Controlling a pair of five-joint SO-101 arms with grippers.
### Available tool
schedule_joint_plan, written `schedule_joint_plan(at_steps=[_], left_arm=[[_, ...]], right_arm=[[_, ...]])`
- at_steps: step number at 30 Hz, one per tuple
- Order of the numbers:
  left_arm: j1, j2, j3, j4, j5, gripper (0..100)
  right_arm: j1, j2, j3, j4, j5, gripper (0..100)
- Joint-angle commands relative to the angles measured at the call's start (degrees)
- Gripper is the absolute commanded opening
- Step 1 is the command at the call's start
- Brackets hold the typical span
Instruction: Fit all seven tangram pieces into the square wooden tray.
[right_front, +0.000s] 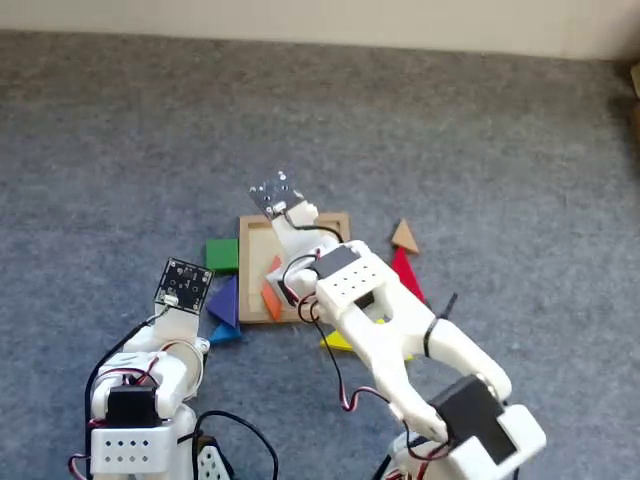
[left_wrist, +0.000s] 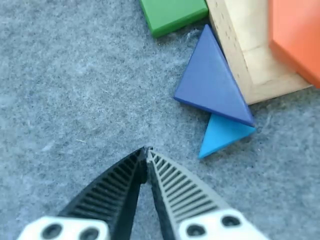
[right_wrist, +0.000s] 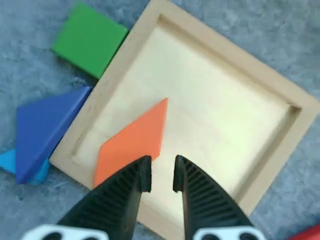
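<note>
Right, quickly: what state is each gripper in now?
Left gripper: closed, empty.
Right gripper: slightly open, empty, over the tray.

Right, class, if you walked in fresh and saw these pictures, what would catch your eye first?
The orange piece lying alone in the wooden tray, with the right arm's fingers slightly apart close by it. Next, the dark blue triangle touching the tray's outer edge and overlapping a light blue triangle, with a green square nearby on the grey carpet.
</note>
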Motion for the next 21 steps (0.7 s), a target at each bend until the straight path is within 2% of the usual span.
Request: schedule_joint_plan(at_steps=[1, 10, 21], left_arm=[[1.10, -1.54, 1.10, 0.44, -0.35, 1], [1.10, -1.54, 1.10, 0.44, -0.35, 1], [1.10, -1.54, 1.10, 0.44, -0.35, 1]], right_arm=[[0.75, 1.80, -0.31, -2.95, 0.09, 8.1], [1.19, 4.44, -0.40, -11.65, 0.09, 8.0], [0.92, -5.67, 0.48, -11.30, 0.09, 8.0]])
